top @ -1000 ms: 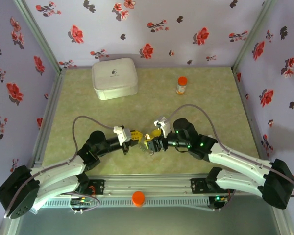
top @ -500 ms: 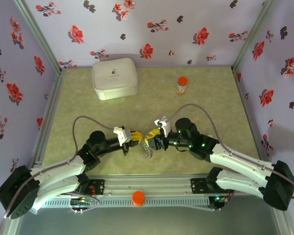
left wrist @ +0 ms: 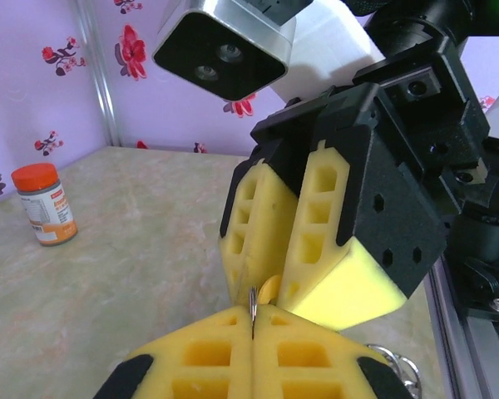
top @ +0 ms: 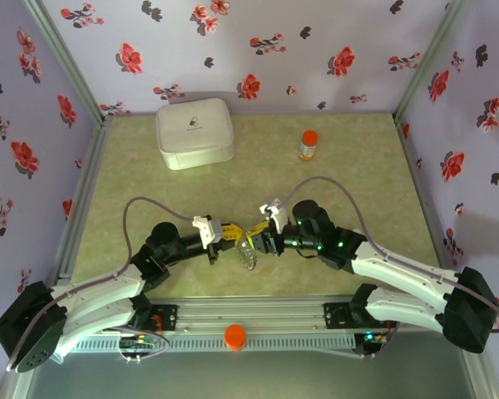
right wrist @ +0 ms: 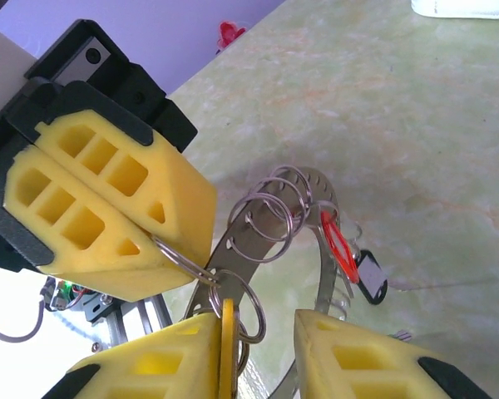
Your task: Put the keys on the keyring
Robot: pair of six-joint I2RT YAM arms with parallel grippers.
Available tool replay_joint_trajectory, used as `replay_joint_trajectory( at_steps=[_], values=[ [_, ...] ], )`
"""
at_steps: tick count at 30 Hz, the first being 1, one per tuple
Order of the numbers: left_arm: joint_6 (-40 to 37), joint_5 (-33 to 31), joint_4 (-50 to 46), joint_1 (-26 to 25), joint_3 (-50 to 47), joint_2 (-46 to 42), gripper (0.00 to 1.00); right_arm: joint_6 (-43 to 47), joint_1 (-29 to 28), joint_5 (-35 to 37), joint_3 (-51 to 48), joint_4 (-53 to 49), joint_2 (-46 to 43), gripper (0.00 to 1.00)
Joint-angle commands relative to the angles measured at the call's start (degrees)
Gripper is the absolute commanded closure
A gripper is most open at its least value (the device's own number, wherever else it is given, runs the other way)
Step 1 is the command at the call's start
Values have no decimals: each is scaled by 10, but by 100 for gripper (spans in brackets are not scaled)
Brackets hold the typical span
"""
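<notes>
Both arms meet above the near centre of the pale green marbled surface.

**Left claw**: the yellow foam pads are pressed together, pinching a thin silver wire ring edge-on between the tips. This claw lies just left of the right claw.

**Right claw**: the yellow foam pads stand partly spread, with a visible gap between them. A flat yellow key head sits in that gap, against the left-hand pad as the right wrist view shows it; the other pad is apart from it. The two claws' tips are almost touching.

**Keyring**: the large grey metal ring with a flat band and wire coils along it hangs below the two claws, above the surface, with the small wire rings at the claw tips in front of its band. From above, it appears as a silvery cluster just near of the claw tips.

**Keys**: a red tag lies against the coiled band. A dark-rimmed tag with a pale face hangs just below the red one.

**Other items**: a small bottle with an orange cap stands upright at the far right of the surface. A white rounded-square case rests at the far left. Both are well apart from the claws.
</notes>
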State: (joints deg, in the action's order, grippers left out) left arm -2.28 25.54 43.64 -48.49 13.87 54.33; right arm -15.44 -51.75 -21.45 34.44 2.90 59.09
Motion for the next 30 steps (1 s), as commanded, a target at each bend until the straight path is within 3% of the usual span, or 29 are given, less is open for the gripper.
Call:
replay_joint_trajectory(
  at_steps=[1,3,7,13,15,18,23,26,30],
  values=[
    [-5,12,31,-3,-2,-14,100,-1,2,-18,5,9,12,71],
    [-5,11,33,-3,-3,-13,100,-8,2,-38,5,20,21,72],
    [-6,10,35,-2,-6,-16,100,2,2,-59,14,16,35,100],
    [-24,-6,-10,0,-9,-19,100,91,-1,8,73,-101,9,100],
    [-26,-7,-20,0,-11,-19,91,131,-10,44,109,-161,12,100],
    [-22,-16,-16,0,-18,-24,67,180,-32,112,154,-231,24,100],
    [-17,-49,-28,1,-33,-59,45,224,-54,189,207,-288,39,100],
    [-14,-85,-39,1,-45,-91,38,243,-62,208,223,-295,42,100],
    [-5,-204,-34,1,-70,-148,36,279,-70,234,233,-290,44,100]
  ],
)
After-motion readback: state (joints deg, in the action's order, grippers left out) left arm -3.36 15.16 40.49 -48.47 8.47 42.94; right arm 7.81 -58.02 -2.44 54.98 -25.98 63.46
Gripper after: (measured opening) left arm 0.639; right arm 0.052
